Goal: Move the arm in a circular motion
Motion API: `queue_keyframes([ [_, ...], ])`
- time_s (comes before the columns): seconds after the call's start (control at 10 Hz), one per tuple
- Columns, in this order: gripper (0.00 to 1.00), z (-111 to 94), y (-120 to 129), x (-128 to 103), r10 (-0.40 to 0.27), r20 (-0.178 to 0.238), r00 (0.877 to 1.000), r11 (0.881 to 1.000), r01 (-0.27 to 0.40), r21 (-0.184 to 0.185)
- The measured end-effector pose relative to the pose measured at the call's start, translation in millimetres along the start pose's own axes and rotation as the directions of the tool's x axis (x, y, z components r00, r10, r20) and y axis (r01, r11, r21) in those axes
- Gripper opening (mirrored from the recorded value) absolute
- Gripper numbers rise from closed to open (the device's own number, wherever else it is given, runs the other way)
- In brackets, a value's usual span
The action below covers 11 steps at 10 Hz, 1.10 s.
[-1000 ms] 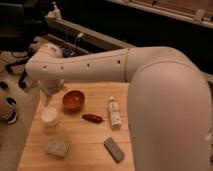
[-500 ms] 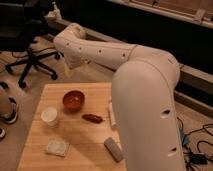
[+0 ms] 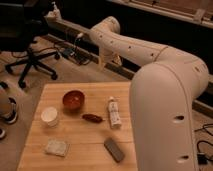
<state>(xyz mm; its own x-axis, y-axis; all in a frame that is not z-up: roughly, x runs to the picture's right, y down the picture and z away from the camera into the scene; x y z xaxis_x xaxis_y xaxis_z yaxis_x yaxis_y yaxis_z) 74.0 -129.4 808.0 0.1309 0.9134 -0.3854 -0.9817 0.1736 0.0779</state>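
1. Since a second ago, the arm point(image 3: 165, 100) has swung its far end off the table: it was hanging high over the white cup, and now it's out past the far edge and further right. The stuff on the table hasn't budged.
2. Right now the arm's fat cream segment fills the right side of the view and rises in front of the table's right edge. It bends at the top right, then a thinner segment with small dark screw holes runs up and left to a rounded joint near the top middle.
3. The gripper point(image 3: 110, 59) hangs just under that far joint, over the floor beyond the table and not touching anything. Honestly can't tell if it's open or closed, it's just a pale shape against the dark background.
4. The wooden table point(image 3: 80, 155) has a reddish bowl point(image 3: 73, 99) towards its back left, with a white cup point(image 3: 49, 115) to the bowl's front left.
5. A small brown oblong thing point(image 3: 92, 118) lies just in front of the bowl, and a white tube point(image 3: 114, 111) lies right beside it, close to the arm.
6. Nearer the front edge sit a pale sponge point(image 3: 56, 147) on the left and a dark grey block point(image 3: 114, 149) on the right, well apart.
7. An office chair point(image 3: 30, 55) stands on the floor at the back left, and a few cables point(image 3: 70, 50) trail near it.
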Motion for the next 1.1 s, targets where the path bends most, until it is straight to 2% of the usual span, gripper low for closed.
queue_keyframes([
  [0.2, 0.73, 3, -50, 35, 0.078, -0.041, 0.996, 0.995, -0.076, 0.060],
  [0.3, 0.73, 3, -67, 54, 0.105, -0.058, 0.993, 0.991, -0.100, 0.086],
  [0.4, 0.73, 2, -84, 80, 0.129, -0.077, 0.989, 0.986, -0.120, 0.114],
  [0.5, 0.73, -2, -100, 120, 0.145, -0.099, 0.984, 0.979, -0.129, 0.157],
  [0.6, 0.73, -5, -103, 138, 0.144, -0.108, 0.984, 0.977, -0.124, 0.175],
  [0.8, 0.73, -18, -105, 195, 0.132, -0.128, 0.983, 0.968, -0.100, 0.231],
  [0.9, 0.73, -25, -100, 219, 0.117, -0.136, 0.984, 0.966, -0.080, 0.248],
  [1.0, 0.73, -33, -82, 240, 0.074, -0.144, 0.987, 0.968, -0.036, 0.250],
  [1.1, 0.73, -46, -51, 261, 0.001, -0.151, 0.989, 0.969, 0.036, 0.243],
])
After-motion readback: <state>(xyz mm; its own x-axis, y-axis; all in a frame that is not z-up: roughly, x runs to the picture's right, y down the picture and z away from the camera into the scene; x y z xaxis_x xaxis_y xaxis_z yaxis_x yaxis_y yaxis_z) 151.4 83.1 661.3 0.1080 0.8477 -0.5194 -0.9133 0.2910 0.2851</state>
